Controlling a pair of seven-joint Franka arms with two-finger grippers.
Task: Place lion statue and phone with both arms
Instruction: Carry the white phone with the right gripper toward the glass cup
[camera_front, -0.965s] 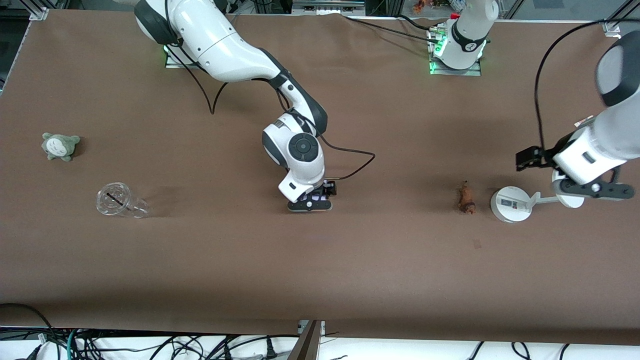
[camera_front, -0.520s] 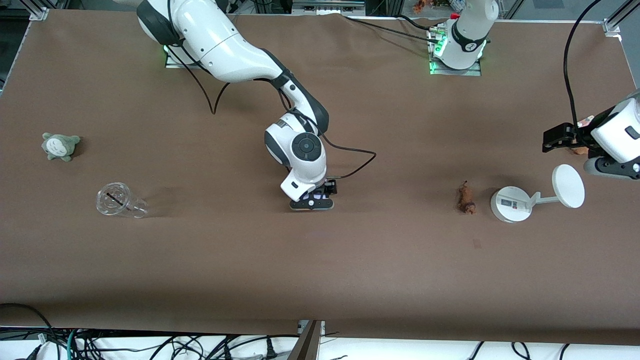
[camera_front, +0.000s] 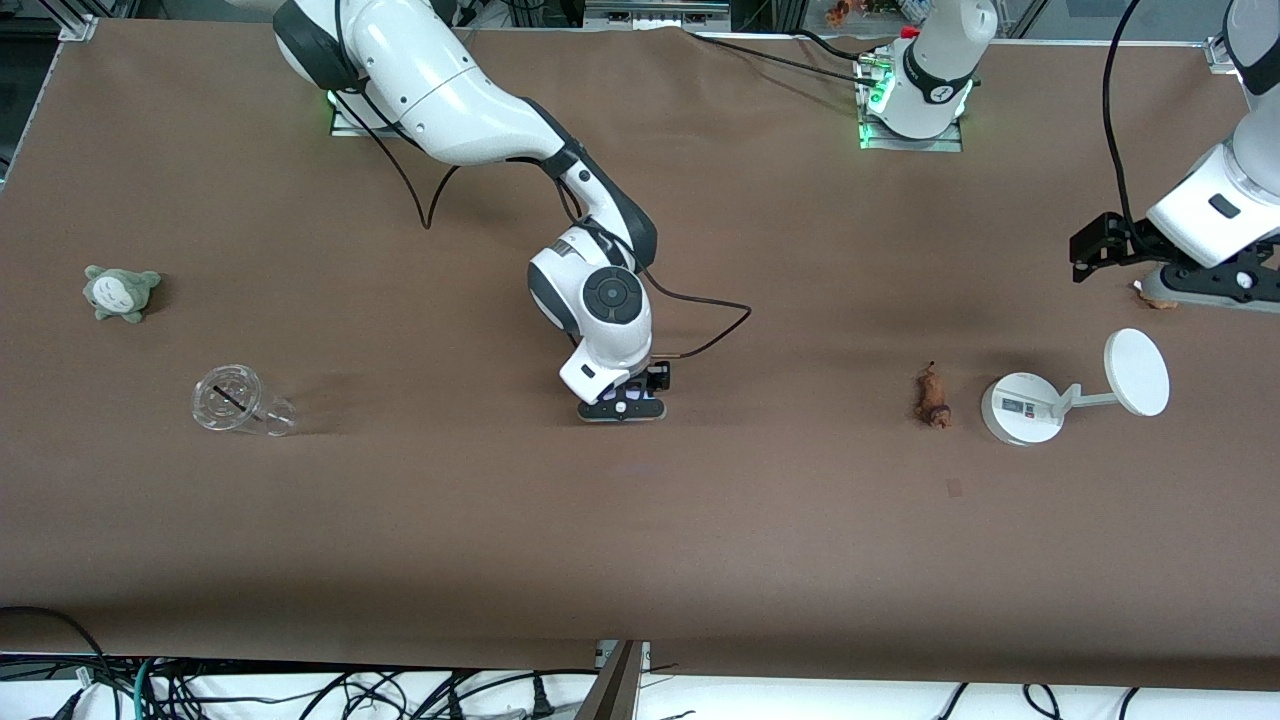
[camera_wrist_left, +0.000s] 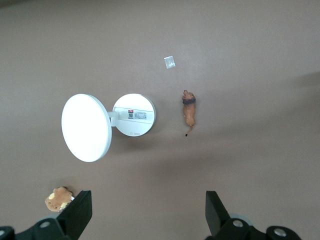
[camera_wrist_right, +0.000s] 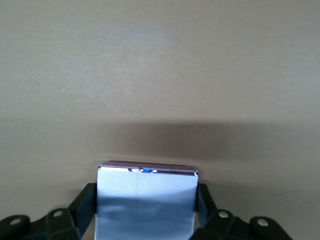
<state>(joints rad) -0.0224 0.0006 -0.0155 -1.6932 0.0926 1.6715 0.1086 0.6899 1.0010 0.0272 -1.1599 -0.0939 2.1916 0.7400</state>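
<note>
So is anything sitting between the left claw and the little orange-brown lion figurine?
Nothing visible. The open left claw hangs over bare table near the white round-based disc stand; the stand sits beside the orange-brown lion figurine, not across the claw's way down.

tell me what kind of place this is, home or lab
Most likely a robotics lab: two white arms bolted along one edge of a brown-covered table, loose cables under its near edge, and test props such as a lion statue and a white stand.
</note>
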